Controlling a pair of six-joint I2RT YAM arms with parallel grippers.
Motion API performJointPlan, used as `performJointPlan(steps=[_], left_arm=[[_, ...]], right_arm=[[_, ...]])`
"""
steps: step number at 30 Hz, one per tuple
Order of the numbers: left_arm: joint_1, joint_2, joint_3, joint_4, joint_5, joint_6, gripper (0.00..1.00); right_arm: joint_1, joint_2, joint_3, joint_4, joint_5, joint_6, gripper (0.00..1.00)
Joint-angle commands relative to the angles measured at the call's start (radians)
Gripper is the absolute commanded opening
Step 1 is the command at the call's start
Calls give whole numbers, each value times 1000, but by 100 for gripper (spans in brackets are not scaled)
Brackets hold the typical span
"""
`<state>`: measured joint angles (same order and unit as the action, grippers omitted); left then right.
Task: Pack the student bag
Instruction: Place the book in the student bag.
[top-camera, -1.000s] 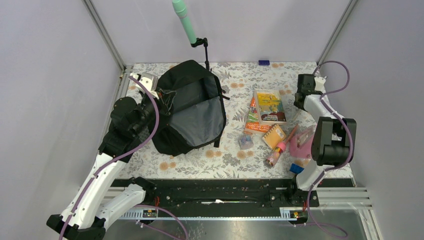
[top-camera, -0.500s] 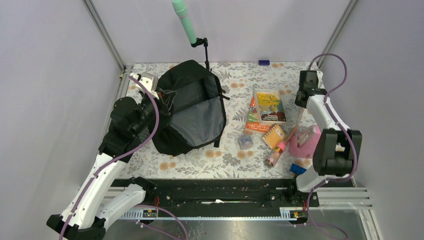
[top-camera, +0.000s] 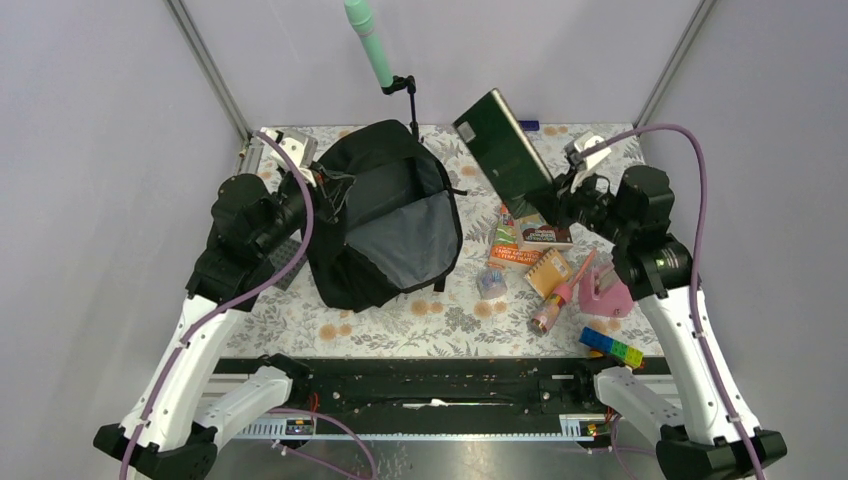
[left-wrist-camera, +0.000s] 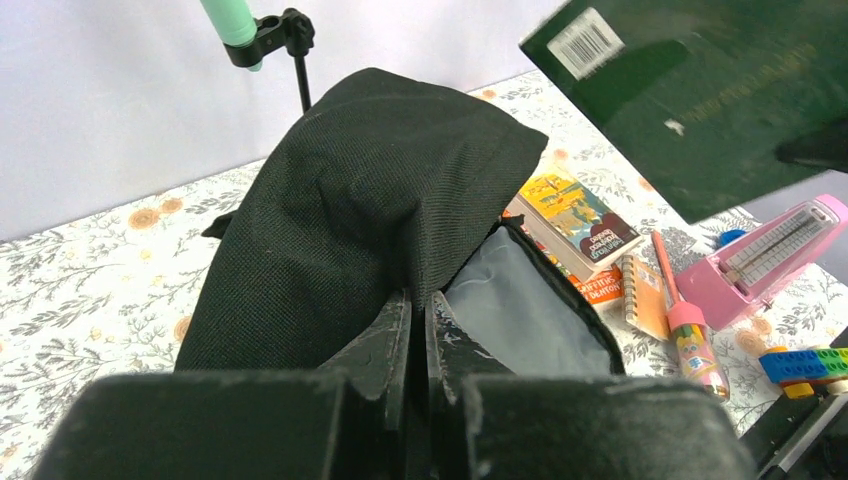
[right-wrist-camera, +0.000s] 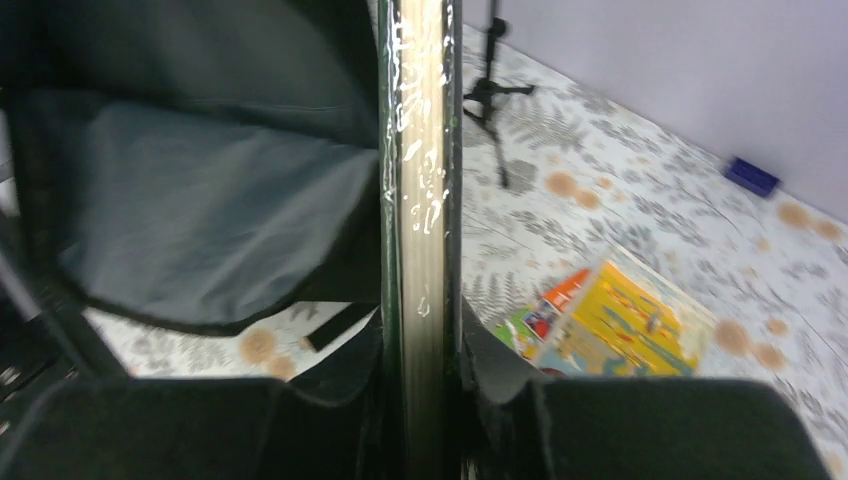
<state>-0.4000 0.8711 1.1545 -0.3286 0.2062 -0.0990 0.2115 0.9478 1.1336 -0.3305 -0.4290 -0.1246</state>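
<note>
The student bag (top-camera: 385, 225) is a large black backpack lying at the table's left, its mouth open and the grey lining (right-wrist-camera: 200, 200) showing. My left gripper (top-camera: 318, 190) is shut on the bag's left rim, black fabric pinched between its fingers (left-wrist-camera: 385, 335), toward the bag's (left-wrist-camera: 360, 200) far end. My right gripper (top-camera: 560, 195) is shut on a dark green book (top-camera: 505, 150) and holds it tilted in the air just right of the bag's mouth. In the right wrist view the green book (right-wrist-camera: 422, 150) stands edge-on between the right gripper's (right-wrist-camera: 422, 340) jaws. The left wrist view shows the green book's cover (left-wrist-camera: 700, 90) at upper right.
Right of the bag lie a yellow book (top-camera: 540, 215) on an orange one (top-camera: 508, 245), a small spiral notebook (top-camera: 548, 270), a pink marker (top-camera: 560, 298), a pink metronome (top-camera: 605, 290), coloured bricks (top-camera: 612, 347) and a small pouch (top-camera: 490, 283). A stand with a green microphone (top-camera: 375, 50) rises behind the bag.
My right arm has risen from the table's right edge and swung left with the green book in its jaws. My left arm still holds the bag's rim.
</note>
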Motion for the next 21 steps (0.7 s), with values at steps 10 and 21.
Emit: performJointPlan(steps=[10, 21], left_arm=[[17, 36, 147, -16, 33, 35, 0], [16, 58, 191, -58, 108, 91, 0]], right_arm=[[150, -78, 41, -113, -327, -201, 0], [324, 73, 168, -163, -153, -469, 0]])
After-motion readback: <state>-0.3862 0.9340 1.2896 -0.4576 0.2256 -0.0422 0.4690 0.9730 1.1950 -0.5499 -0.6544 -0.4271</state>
